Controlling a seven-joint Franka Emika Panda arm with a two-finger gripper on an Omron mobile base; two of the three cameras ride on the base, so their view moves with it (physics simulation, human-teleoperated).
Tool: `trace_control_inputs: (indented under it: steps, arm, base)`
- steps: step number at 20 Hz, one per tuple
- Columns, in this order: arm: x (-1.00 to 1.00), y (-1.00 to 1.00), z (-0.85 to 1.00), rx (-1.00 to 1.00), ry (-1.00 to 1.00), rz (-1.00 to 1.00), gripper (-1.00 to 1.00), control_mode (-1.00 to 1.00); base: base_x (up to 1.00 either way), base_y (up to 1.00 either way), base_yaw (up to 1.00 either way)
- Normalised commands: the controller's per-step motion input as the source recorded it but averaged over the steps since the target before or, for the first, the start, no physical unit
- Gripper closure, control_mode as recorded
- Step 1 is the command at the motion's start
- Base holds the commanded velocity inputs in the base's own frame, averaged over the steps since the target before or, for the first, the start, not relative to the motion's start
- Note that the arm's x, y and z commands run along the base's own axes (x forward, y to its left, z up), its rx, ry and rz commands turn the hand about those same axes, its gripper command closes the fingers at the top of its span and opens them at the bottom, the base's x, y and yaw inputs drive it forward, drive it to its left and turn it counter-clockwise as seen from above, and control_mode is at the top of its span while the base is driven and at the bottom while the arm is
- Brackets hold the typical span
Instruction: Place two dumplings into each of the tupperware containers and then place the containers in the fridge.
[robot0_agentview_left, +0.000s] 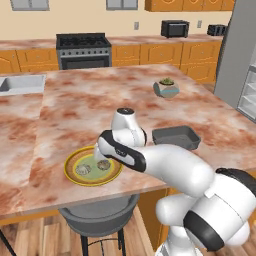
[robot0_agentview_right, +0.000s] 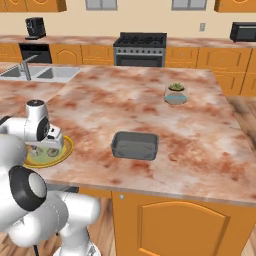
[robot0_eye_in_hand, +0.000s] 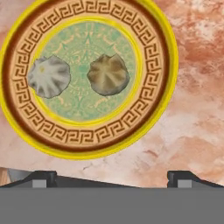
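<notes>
Hovering over the yellow-rimmed plate (robot0_eye_in_hand: 26, 131) near the front left edge of the desk (robot0_agentview_left: 90, 100), the gripper (robot0_eye_in_hand: 111, 177) points straight down with its jaws spread wide and nothing between them. In the hand view two dumplings sit side by side on the plate's green centre: a paler grey dumpling (robot0_eye_in_hand: 48, 76) on the left and a browner dumpling (robot0_eye_in_hand: 108, 74) just beside it on the right, close but apart. Both lie above the two dark fingertips (robot0_eye_in_hand: 41, 178), which stand well apart from each other at the bottom of that view.

In the left base view the same plate (robot0_agentview_left: 75, 160) lies partly behind the white arm, with both dumplings visible on it. To the right of the arm, a dark grey container (robot0_agentview_left: 176, 137) rests flat on the desk, open side up, well apart from the plate. Farther back and right stands a small potted plant (robot0_agentview_left: 166, 87). At the far right edge rises the grey fridge (robot0_agentview_left: 235, 60), its white inner shelves showing beside the door slab.
</notes>
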Motion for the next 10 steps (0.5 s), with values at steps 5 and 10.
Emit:
trace_control_inputs:
  steps: [5, 10]
  arm:
    - [0.05, 0.19, -0.26, 0.00, 0.12, 0.00, -1.00, -1.00]
    - [0.06, 0.04, -0.16, 0.00, 0.04, 0.00, -1.00, -1.00]
  base:
    - [0.00, 0.00, 0.00]
    - [0.00, 0.00, 0.00]
